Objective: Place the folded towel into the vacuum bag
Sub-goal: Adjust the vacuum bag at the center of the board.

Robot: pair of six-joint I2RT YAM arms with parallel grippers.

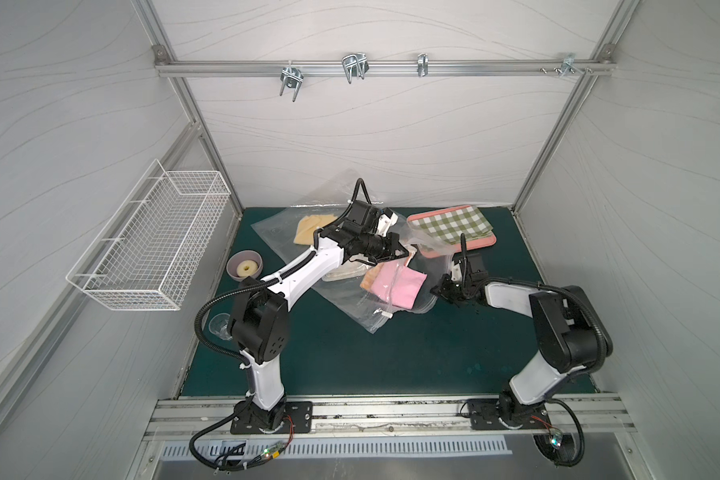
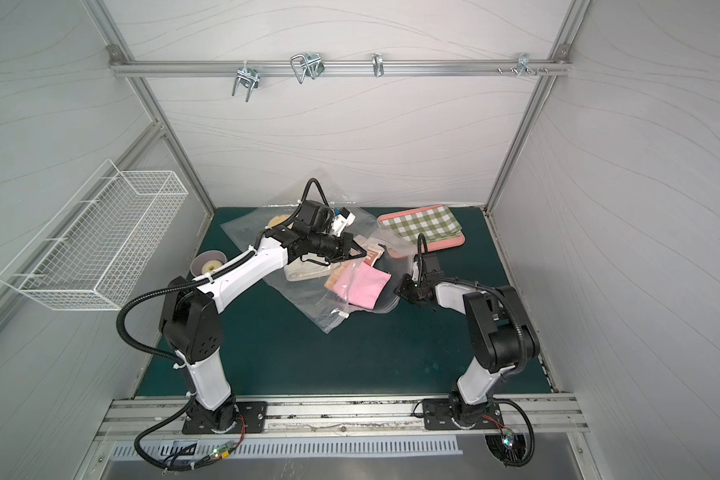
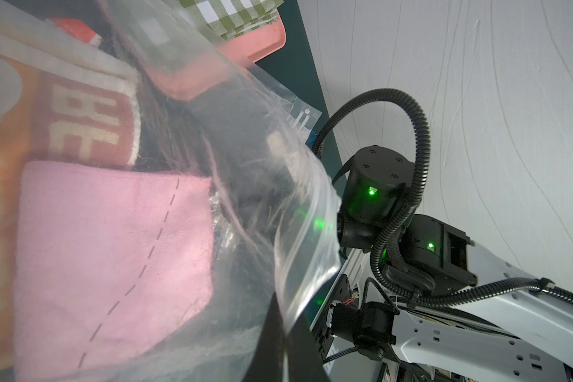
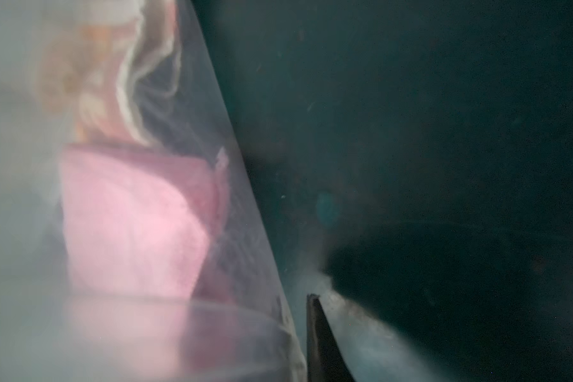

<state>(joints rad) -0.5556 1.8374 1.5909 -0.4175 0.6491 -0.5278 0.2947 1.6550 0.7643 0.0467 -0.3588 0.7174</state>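
Dark green matting (image 1: 350,361) covers the floor of a white-walled booth, and both arms reach in over it. The left gripper (image 1: 406,251) hangs above the mat with its jaws pressed together on a raised fold of the vacuum bag (image 1: 341,301). The clear film rises to its tips and drapes across the left wrist camera.

Just below and ahead of those tips lies the pink towel (image 1: 398,284), folded flat under the bag's upper film. The left wrist view shows it through the plastic, with the bag's printed dashed line running over it. Next to the towel, back toward the left arm, sit an orange cloth (image 3: 73,132) with pale lettering and a cream folded cloth (image 1: 344,273), the latter partly under that arm's wrist.

The right gripper (image 1: 438,289) is low at the mat, just beside the bag's edge nearest the pink towel, with its jaws closed. One dark finger (image 4: 318,344) shows next to the film. Whether any plastic is caught there cannot be told.

The bag's white clip (image 1: 387,316) lies nearer the arm bases than either gripper. Beyond the right gripper stands a pink tray (image 1: 474,245) holding a green checked cloth (image 1: 454,224).
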